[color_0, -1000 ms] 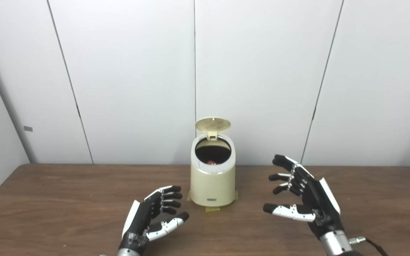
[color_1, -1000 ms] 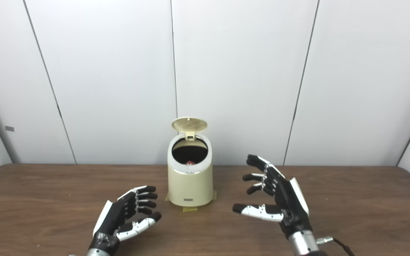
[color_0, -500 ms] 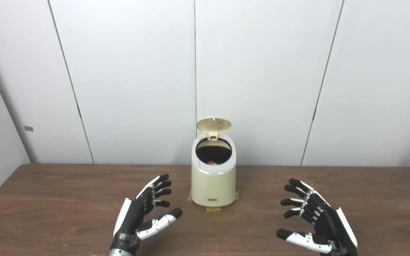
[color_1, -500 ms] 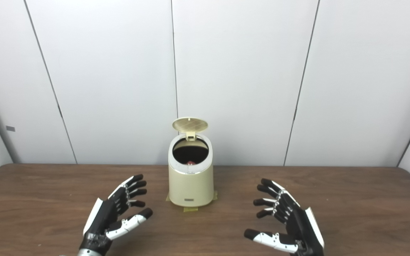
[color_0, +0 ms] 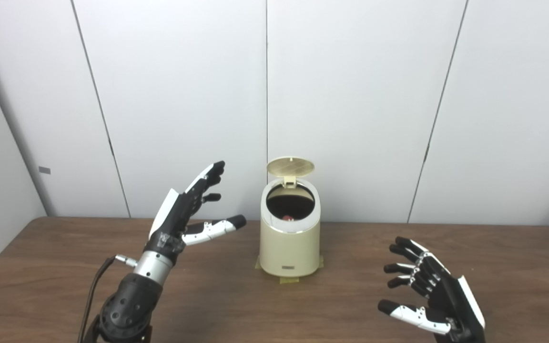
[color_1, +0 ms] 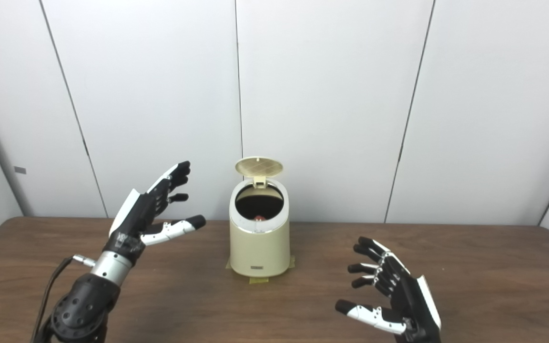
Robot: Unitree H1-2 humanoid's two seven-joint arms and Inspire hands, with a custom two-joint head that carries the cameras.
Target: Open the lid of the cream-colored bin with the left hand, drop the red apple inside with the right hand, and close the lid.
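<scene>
Left eye view
Bin (color_0: 289, 247): we see it upright on the table (color_0: 65, 267), near the far edge at the middle, with tape (color_0: 288, 280) showing under its base.
Lid (color_0: 290, 166): it stands raised on its hinge at the back of the bin, leaving the mouth uncovered.
Apple (color_0: 287, 218): we make out a small red patch low inside the dark mouth, so it sits in the bin.
Left hand (color_0: 186, 209): we hold it lifted above the table, left of the bin and apart from it, fingers spread and extended, thumb pointing toward the bin, grasping nothing.
Right hand (color_0: 429, 293): we keep it low over the table at the right, well apart from the bin, fingers splayed and slightly curled, empty.

Right eye view
Bin (color_1: 259, 247): it appears a little left of centre, lid (color_1: 259, 166) up and apple (color_1: 259, 218) just visible inside.
Left hand (color_1: 148, 209): raised beside the bin, not touching it, fingers released.
Right hand (color_1: 393, 295): near the bottom edge, palm turned inward, fingers apart, holding nothing.
</scene>
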